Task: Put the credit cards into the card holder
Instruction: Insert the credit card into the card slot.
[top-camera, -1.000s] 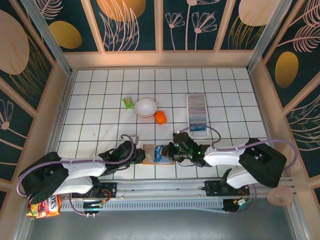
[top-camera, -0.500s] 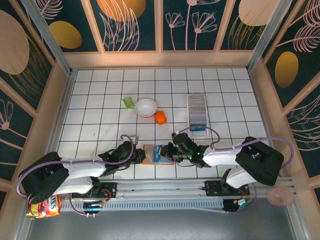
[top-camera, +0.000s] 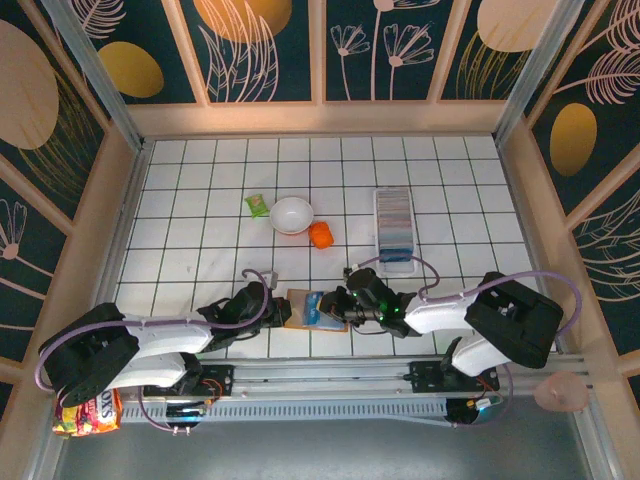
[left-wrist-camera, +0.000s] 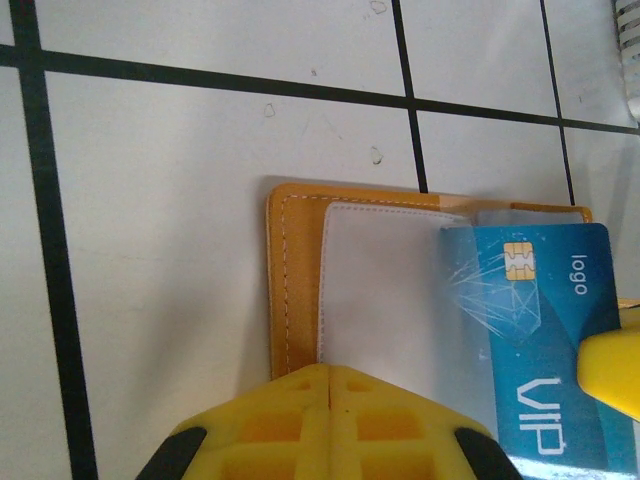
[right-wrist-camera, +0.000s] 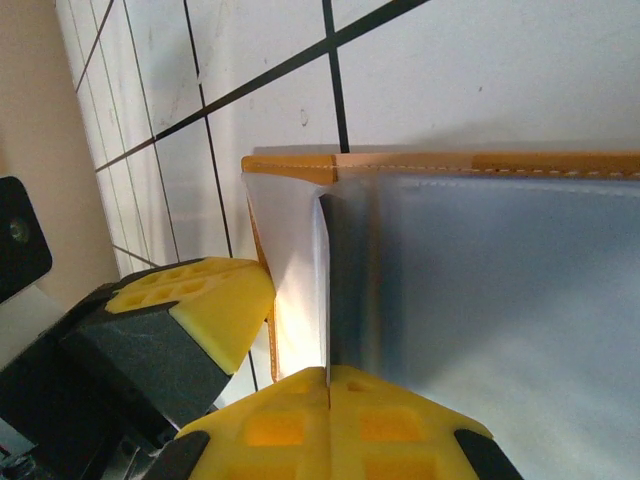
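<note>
At the table's (top-camera: 200, 200) near edge, between the arm bases, an open tan wallet (top-camera: 298, 308) lies flat with a blue card (top-camera: 318, 310) on its inside. The left gripper (top-camera: 283, 308) is at the wallet's left end and the right gripper (top-camera: 335, 305) over its middle, the two facing each other. In the left wrist view the left fingers are pressed together with no gap, tips over the wallet's edge; can't tell if they pinch it. The card there sits partly out of the clear pocket, chip and "VIP" face up, with a yellow right finger (left-wrist-camera: 612, 372) at its side edge. In the right wrist view the right fingers are closed on a thin edge running into their seam, which looks to be the wallet's clear plastic. The holder (top-camera: 394, 222) lies well apart, further back on the right. A bowl (top-camera: 291, 215) sits mid-table, left of the holder.
</note>
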